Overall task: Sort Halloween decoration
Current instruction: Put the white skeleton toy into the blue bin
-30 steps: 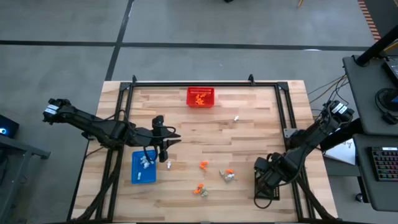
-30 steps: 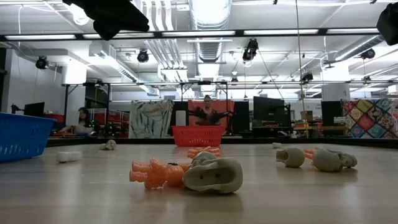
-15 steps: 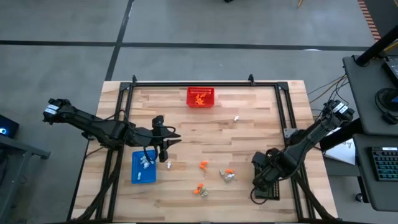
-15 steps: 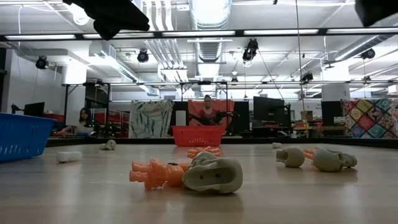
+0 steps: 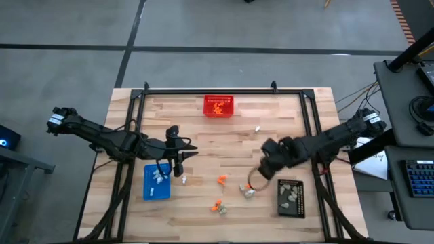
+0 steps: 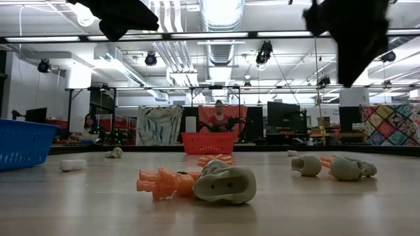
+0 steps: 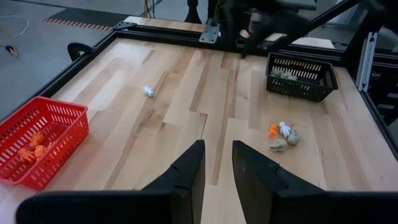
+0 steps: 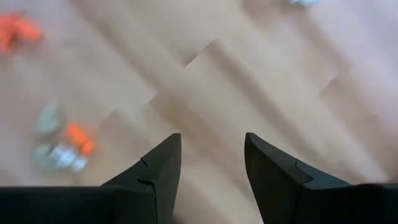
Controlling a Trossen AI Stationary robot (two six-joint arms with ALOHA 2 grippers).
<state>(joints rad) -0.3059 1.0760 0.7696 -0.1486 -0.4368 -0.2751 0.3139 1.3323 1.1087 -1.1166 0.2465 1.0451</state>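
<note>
Tiny trinkets lie on the wooden table: an orange one [image 5: 222, 179], an orange, white and grey cluster [image 5: 247, 190], another cluster [image 5: 217, 208], and single white ones [image 5: 258, 128] [image 5: 183, 179]. In the low view an orange doll [image 6: 163, 183] leans against a grey skull [image 6: 226, 185]. My right gripper [image 5: 261, 171] hovers open above the table beside the middle cluster [image 8: 62, 146]; its gap [image 8: 211, 168] is bare. My left gripper [image 5: 180, 163] waits open beside the blue tray, its fingers [image 7: 217, 180] holding nothing.
A red mesh basket [image 5: 219, 106] with orange trinkets stands at the far edge. A blue tray [image 5: 156, 183] holds white ones at the near left, and a black tray [image 5: 290, 198] holds grey-beige ones at the near right. A black frame [image 5: 210, 91] rims the table. People sit far behind.
My right arm has swung from above the black tray at the near right toward the table's middle, leftward and away from the near edge, and now hangs beside the middle cluster. The black tray has come into full view. No trinket has moved.
</note>
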